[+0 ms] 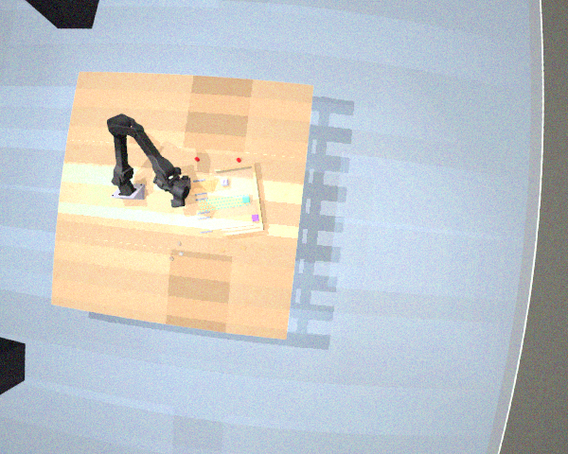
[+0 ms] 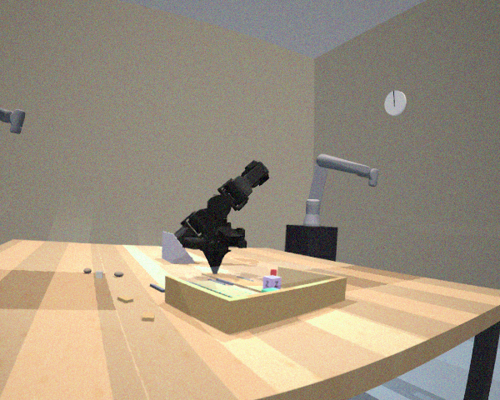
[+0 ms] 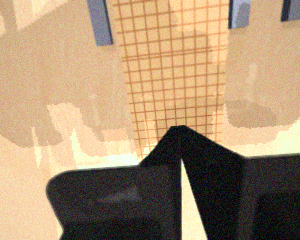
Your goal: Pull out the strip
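Top view: we see the purple block (image 1: 255, 218), which we can't see from the side.
Side view: we see Z marks on the pale purple cube (image 1: 224, 182) (image 2: 271, 282); from above they are hard to read.
Wrist view: we see brown squares on the strip (image 1: 207, 184) (image 3: 172, 75), but no cube.
Fingers (image 2: 215, 272): closed, tips together at the strip; we can't tell if its thin edge is pinched.
Cube: inside the low-walled tray (image 1: 258, 195) (image 2: 258, 303) on the tabletop (image 1: 128, 273) (image 2: 61, 344), away from the fingers.
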Controlling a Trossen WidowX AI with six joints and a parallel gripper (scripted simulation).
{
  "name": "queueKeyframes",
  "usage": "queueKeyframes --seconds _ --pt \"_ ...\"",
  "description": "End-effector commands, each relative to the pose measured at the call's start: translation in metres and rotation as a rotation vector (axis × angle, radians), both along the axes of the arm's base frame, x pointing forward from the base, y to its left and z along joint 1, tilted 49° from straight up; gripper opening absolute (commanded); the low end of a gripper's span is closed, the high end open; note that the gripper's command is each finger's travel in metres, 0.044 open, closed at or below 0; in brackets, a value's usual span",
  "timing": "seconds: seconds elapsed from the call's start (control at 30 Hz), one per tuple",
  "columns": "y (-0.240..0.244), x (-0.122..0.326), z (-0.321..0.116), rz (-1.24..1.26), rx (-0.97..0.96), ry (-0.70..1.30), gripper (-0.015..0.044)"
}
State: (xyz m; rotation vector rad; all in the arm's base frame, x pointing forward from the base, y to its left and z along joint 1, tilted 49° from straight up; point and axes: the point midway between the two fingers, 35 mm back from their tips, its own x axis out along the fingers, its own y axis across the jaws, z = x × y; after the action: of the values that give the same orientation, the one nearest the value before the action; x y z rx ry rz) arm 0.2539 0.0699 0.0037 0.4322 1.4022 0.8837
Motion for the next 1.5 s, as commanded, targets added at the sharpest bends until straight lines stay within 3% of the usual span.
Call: queueKeyframes --seconds 0.0,1.47 --pt "0.000 -0.011 -0.004 0.013 -0.007 0.015 0.0000" --pt "-0.017 -0.076 -0.015 0.013 -0.009 0.018 0.0000"
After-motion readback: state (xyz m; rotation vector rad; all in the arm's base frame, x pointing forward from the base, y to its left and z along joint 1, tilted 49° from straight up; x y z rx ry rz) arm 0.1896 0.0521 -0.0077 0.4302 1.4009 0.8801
